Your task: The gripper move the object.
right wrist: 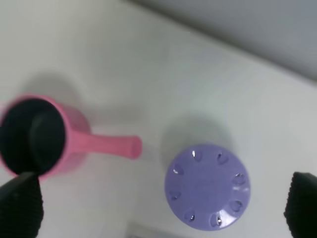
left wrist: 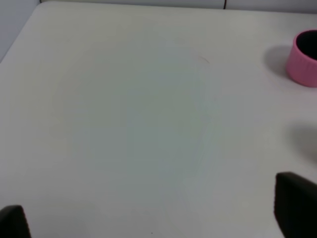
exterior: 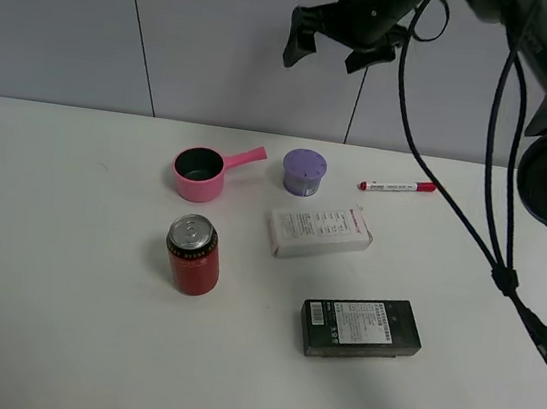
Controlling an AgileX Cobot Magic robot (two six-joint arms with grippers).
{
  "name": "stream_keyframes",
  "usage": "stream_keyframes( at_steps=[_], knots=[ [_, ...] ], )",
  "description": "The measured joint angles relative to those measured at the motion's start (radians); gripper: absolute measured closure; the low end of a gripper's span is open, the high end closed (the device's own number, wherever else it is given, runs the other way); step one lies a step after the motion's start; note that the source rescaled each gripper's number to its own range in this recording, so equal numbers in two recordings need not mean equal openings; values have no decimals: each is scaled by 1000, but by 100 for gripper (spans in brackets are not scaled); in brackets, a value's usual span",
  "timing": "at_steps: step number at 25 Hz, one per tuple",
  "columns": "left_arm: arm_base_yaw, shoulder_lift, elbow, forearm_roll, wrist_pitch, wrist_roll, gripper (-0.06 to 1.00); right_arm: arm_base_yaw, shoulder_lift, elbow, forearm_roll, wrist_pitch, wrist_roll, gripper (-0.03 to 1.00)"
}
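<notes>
Well, the right gripper (exterior: 323,55) hangs high, jaws spread wide, above the purple object (exterior: 304,172) sitting just beside the pink pot's handle (exterior: 246,157) — dropping off-centre, a finger could clip that handle or tip the object

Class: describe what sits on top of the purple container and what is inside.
A flat purple lid with a ring of dots closes the container; nothing rests on it. The lid hides the contents.
</notes>
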State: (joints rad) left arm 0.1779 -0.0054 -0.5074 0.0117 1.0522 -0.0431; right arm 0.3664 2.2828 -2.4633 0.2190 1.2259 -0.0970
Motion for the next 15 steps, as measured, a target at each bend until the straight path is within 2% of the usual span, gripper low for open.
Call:
stream_keyframes(
  at_steps=[7,12,15],
  knots=[
    [0,0,0,0,0,0,-6,0,-186,0,-62,-4,0,-2],
    [0,0,0,0,0,0,-6,-1,-278,1,-68,-4,0,-2],
    [0,0,0,0,0,0,-6,-1,-330,58,-85,-8,1,-2]
  ],
)
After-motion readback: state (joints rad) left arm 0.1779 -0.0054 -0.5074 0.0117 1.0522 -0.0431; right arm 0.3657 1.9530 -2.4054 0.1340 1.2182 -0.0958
